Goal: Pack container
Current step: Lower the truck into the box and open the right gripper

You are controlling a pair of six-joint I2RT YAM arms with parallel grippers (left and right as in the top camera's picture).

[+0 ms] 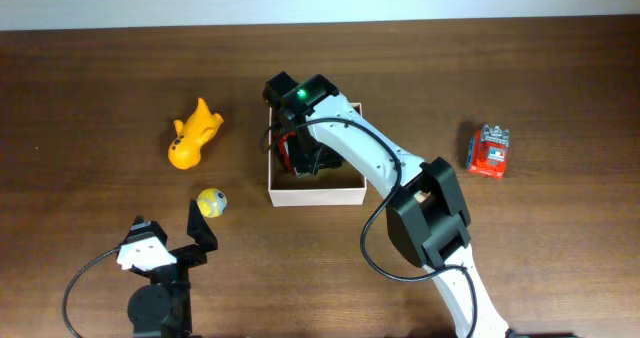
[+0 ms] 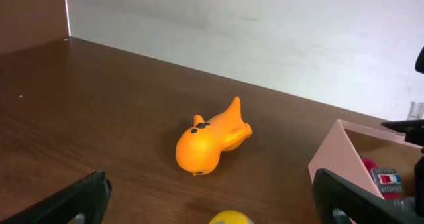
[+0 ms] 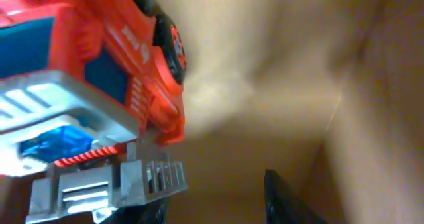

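Note:
The container point(image 1: 315, 196), a white-walled box with a tan inside, stands mid-table. My right gripper point(image 1: 308, 156) reaches down into it. In the right wrist view its fingers point(image 3: 222, 201) are apart with an empty gap between them. A red, blue and grey toy truck point(image 3: 86, 85) lies against the left finger on the container floor point(image 3: 298, 85). My left gripper point(image 1: 172, 234) is open and empty at the front left, with a yellow ball point(image 1: 211, 202) just ahead of it. The ball point(image 2: 230, 217) shows between the open jaws point(image 2: 212, 204) in the left wrist view.
An orange fish-shaped toy point(image 1: 192, 136) lies left of the container and also shows in the left wrist view point(image 2: 209, 141). A red and grey toy point(image 1: 489, 151) lies at the far right. The container's corner point(image 2: 338, 158) shows at the right of the left wrist view.

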